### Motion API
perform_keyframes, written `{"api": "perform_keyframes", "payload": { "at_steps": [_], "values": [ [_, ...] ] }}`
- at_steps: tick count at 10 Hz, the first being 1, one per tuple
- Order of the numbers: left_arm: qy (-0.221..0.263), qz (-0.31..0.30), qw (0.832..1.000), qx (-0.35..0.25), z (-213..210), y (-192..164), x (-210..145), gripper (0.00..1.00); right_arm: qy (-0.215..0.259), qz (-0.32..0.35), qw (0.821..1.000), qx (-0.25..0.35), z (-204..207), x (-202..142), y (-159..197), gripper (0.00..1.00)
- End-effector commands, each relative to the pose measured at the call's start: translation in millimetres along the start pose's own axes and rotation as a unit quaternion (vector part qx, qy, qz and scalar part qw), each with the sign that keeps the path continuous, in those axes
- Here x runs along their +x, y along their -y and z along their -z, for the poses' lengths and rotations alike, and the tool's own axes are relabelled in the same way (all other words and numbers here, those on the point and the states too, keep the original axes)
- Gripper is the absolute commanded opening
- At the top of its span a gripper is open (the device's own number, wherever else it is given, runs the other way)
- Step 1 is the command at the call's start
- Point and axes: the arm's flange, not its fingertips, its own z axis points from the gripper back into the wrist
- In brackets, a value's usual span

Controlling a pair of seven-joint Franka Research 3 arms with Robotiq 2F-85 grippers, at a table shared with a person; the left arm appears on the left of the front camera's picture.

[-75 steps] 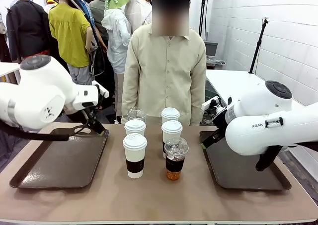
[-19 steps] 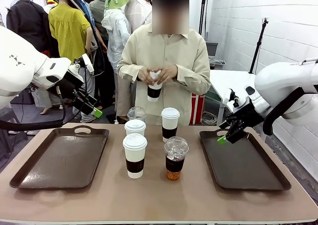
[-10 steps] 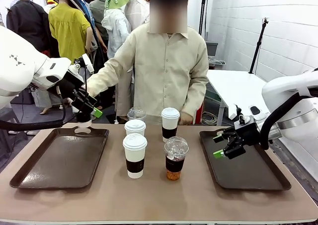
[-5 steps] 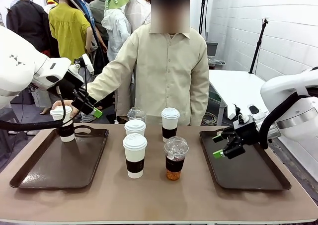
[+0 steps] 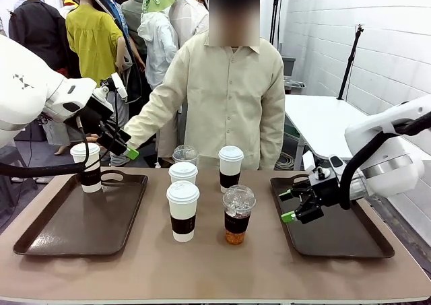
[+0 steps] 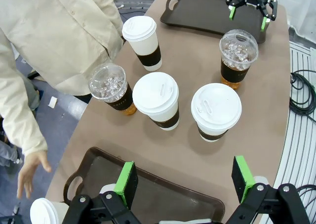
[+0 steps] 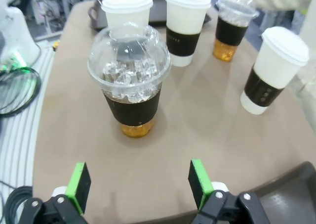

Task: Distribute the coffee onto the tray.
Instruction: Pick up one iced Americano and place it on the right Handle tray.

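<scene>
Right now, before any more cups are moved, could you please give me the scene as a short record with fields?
left tray: tray cup at its far left corner
right tray: no cup on the visible part
on the table: near paper cup, middle paper cup, far paper cup, near iced coffee, far iced coffee
left pincer: open, raised above the left tray's far edge
right pincer: open, low by the right tray's left edge, facing the near iced coffee
person's hand: open, near the tray cup, not touching
</scene>
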Motion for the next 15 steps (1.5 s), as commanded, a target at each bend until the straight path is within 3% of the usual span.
{"api": "perform_keyframes", "payload": {
  "at_steps": [1,5,15],
  "values": [
    [0.010,0.003,1.000,-0.008,1,-3,-2,1.00,0.042,-0.015,0.999,0.009,18,-13,15,1.00],
    [0.010,0.003,1.000,-0.008,1,-3,-2,1.00,0.108,-0.023,0.993,0.027,53,-34,27,1.00],
    [0.010,0.003,1.000,-0.008,1,-3,-2,1.00,0.173,-0.024,0.982,0.076,103,-39,38,1.00]
  ]
}}
